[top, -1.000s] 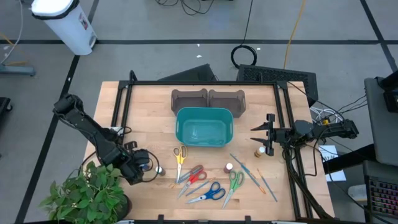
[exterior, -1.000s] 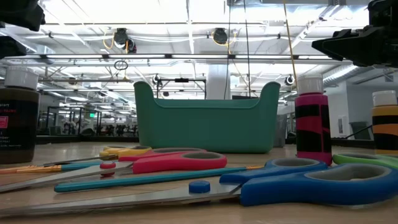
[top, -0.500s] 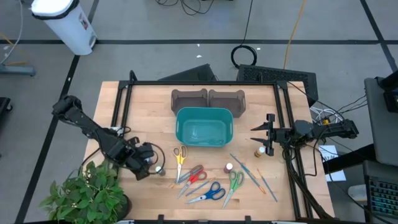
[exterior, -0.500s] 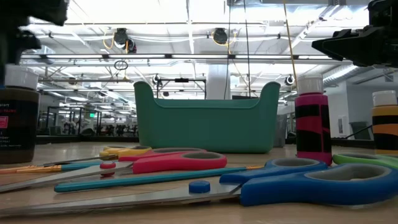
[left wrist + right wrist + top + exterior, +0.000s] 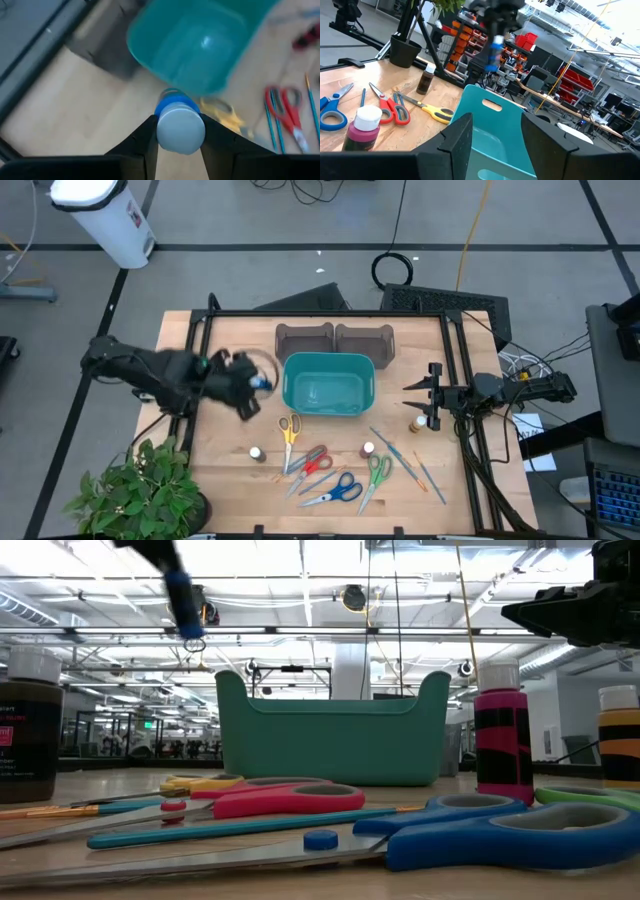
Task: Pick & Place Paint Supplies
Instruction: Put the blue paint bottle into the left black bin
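1. The step in hand is the carry: the left gripper [image 5: 180, 131] is clamped on a blue paint bottle [image 5: 179, 125], its white cap facing the wrist camera between the two dark fingers [image 5: 145, 137].
2. In the high view the left gripper [image 5: 250, 385] hangs above the wood, just short of the teal bin [image 5: 328, 383]; the bin's near wall lies directly ahead of the fingertips, and two grey trays [image 5: 335, 340] sit beyond it.
3. From table height the blue paint bottle [image 5: 182, 602] shows well clear of the surface, higher than the bin's rim [image 5: 330, 703].
4. The next move, as I judge it, calls for a short reach forward until the bottle is over the bin's open inside, then a release. Letting go too early would drop it on the table beside the wall.
5. The right gripper [image 5: 420, 392] waits at the far side of the bin with its fingers apart and nothing between them. An amber bottle [image 5: 418, 422] stands just beside it.
6. Still on the table: a dark bottle [image 5: 257, 453] in front of the left gripper, a magenta bottle [image 5: 368, 449], and thin paintbrushes [image 5: 400, 455] lying among the scissors [image 5: 335, 490], which are not for collecting.
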You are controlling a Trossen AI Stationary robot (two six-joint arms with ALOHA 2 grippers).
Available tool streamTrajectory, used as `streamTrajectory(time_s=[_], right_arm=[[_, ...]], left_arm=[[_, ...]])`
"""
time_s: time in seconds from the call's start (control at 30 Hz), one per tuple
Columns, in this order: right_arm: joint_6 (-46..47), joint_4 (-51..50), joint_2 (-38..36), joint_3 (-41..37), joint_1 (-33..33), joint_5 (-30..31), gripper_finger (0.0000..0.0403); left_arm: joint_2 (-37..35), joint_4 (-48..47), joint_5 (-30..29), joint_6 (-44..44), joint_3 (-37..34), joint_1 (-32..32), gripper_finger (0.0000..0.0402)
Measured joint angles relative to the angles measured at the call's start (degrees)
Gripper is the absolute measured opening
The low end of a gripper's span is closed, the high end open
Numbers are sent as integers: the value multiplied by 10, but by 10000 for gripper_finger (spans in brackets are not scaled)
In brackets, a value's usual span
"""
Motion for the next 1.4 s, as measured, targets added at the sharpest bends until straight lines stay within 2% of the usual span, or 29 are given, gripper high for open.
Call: streamTrajectory(time_s=[0.2, 0.37, 0.5, 0.7, 0.97, 1.17, 1.4], right_arm=[[0, 0, 0, 0, 0, 0, 160], [0, 0, 0, 0, 0, 0, 160], [0, 0, 0, 0, 0, 0, 160], [0, 0, 0, 0, 0, 0, 160], [0, 0, 0, 0, 0, 0, 160], [0, 0, 0, 0, 0, 0, 160], [0, 0, 0, 0, 0, 0, 160]], left_arm=[[0, 48, 8, 151, 56, 147, 119], [11, 142, 105, 273, 58, 283, 119], [44, 197, 184, 331, 58, 374, 119], [127, 213, 229, 366, 58, 465, 119], [222, 214, 280, 387, 58, 501, 119], [260, 213, 281, 387, 58, 500, 119], [279, 221, 255, 378, 50, 502, 119]])
